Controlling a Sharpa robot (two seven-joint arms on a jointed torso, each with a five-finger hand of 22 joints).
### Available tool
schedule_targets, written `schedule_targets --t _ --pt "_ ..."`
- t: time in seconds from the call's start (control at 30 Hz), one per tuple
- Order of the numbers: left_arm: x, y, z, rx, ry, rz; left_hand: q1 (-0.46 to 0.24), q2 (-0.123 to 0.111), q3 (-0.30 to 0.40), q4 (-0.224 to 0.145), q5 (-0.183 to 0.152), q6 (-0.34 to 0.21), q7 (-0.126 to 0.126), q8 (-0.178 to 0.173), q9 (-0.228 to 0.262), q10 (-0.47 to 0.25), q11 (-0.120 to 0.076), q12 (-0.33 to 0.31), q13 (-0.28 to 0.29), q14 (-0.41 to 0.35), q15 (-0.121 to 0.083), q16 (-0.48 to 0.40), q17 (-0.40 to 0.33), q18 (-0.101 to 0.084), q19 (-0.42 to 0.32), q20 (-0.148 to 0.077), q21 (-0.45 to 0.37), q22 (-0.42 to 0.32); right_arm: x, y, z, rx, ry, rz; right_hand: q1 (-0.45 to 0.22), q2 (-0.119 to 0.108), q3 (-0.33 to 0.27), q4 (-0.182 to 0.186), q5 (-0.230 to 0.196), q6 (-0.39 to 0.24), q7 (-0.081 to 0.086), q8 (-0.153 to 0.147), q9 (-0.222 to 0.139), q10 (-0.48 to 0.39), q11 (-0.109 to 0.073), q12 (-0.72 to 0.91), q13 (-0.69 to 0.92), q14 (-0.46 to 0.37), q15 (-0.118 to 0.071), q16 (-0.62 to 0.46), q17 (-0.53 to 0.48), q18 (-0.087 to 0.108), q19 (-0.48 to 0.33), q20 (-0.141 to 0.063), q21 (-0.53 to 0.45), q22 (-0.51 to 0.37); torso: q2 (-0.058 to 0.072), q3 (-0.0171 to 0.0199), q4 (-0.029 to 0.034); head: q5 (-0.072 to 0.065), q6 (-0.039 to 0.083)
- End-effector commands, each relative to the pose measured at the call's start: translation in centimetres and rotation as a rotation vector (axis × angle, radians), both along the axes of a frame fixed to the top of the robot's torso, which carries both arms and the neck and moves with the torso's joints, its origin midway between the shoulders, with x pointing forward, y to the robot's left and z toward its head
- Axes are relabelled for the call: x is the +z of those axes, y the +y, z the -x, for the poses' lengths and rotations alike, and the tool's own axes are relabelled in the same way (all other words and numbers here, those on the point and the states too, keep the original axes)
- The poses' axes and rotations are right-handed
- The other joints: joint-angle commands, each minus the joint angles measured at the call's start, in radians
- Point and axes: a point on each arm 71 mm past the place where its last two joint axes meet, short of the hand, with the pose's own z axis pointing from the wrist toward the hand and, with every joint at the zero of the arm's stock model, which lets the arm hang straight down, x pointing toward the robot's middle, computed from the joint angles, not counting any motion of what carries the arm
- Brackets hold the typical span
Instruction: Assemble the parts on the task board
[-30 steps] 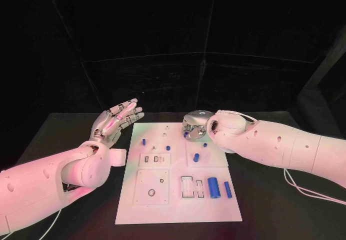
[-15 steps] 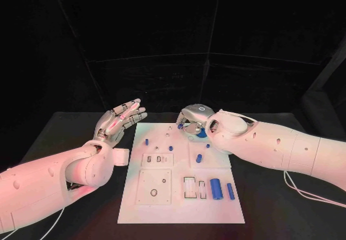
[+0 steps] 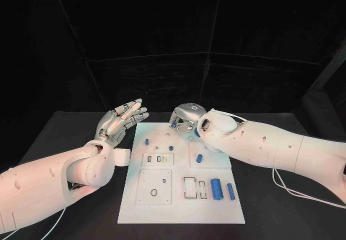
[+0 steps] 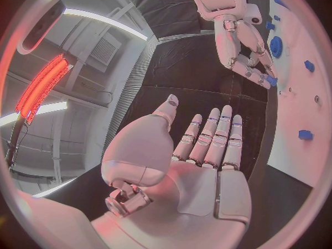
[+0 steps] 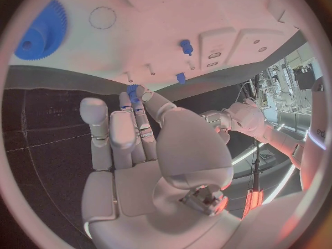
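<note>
Board [image 3: 182, 207]: lay flat at mid-table, between the arms.
Parts [image 3: 215, 188]: lay scattered on board; blue gear [image 5: 41, 30] near far edge.
Right hand [image 3: 186, 118]: hovered over far edge, fingertips pinched on small blue part [image 5: 132, 90].
Left hand [image 3: 120, 121]: raised beside board, fingers straight, slightly apart, empty.

Head view: looks down from above onto the desk [image 3: 72, 125] and the whole task board [image 3: 180, 200], both arms in frame.
Left wrist view: sits close behind the left robot hand [image 4: 201, 166], facing along its fingers past the board's edge [image 4: 304, 94].
Right wrist view: close behind the right robot hand [image 5: 149, 149], facing the board's far end [image 5: 180, 16].
Shared: board in all three; right robot hand [image 4: 249, 61] also in the left wrist view.
</note>
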Motion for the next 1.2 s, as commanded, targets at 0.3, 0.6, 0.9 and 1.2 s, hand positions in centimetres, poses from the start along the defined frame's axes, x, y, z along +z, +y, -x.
schedule_targets --t 0.3,0.6,0.9,1.2 --pt "0.6 -0.4 0.2 -0.014 -0.049 0.028 -0.006 0.000 0.001 -0.003 0.002 0.004 0.125 0.003 0.000 0.004 0.003 0.002 -0.001 0.007 -0.001 -0.003 -0.001 0.011 0.011 0.000 0.004 0.001 -0.6 0.8 -1.0 -0.041 0.058 0.022 -0.003 -0.013 0.010 0.005 -0.003 -0.007 0.005 -0.004 0.001 -0.003 0.002 0.000 -0.002 0.021 0.005 0.004 0.001 -0.013 -0.009 0.001 0.007 0.002 0.002 -0.0009 0.0004 -0.005 -0.005" --pt "0.7 -0.5 0.2 -0.018 -0.050 0.030 -0.006 0.000 0.002 -0.003 0.002 0.005 0.125 0.003 0.000 0.004 0.003 0.002 -0.001 0.007 -0.001 -0.003 -0.001 0.011 0.012 0.000 0.005 0.001 -0.7 1.2 -1.4 -0.054 0.063 0.028 -0.005 -0.014 0.012 0.006 -0.003 -0.007 0.005 -0.004 0.001 -0.004 0.002 0.000 -0.002 0.020 0.005 0.003 -0.002 -0.012 -0.011 0.001 0.007 0.000 0.002 -0.0002 0.0010 0.001 -0.012" --pt "0.8 -0.6 0.2 -0.019 -0.052 0.031 -0.006 0.000 0.002 -0.004 0.002 0.005 0.125 0.003 0.000 0.005 0.003 0.002 -0.001 0.007 -0.001 -0.003 -0.001 0.011 0.014 0.000 0.005 0.002 -0.9 1.4 -1.8 -0.078 0.070 0.036 -0.009 -0.019 0.019 0.010 -0.003 -0.010 0.006 -0.005 0.000 -0.007 0.003 0.000 -0.002 0.019 0.006 0.003 -0.003 -0.012 -0.012 0.002 0.008 0.001 0.002 -0.0004 0.0014 0.001 -0.014" --pt "0.7 -0.7 0.2 -0.023 -0.050 0.032 -0.006 0.001 0.002 -0.004 0.002 0.005 0.125 0.003 0.000 0.005 0.003 0.002 -0.001 0.008 -0.001 -0.003 -0.001 0.011 0.014 0.000 0.005 0.001 -1.0 1.8 -2.0 -0.082 0.074 0.040 -0.014 -0.028 0.028 0.016 -0.004 -0.016 0.007 -0.006 0.000 -0.014 0.004 -0.001 -0.002 0.017 0.008 -0.001 -0.010 -0.011 -0.017 0.004 0.006 -0.004 0.003 -0.0004 0.0015 0.000 -0.019"
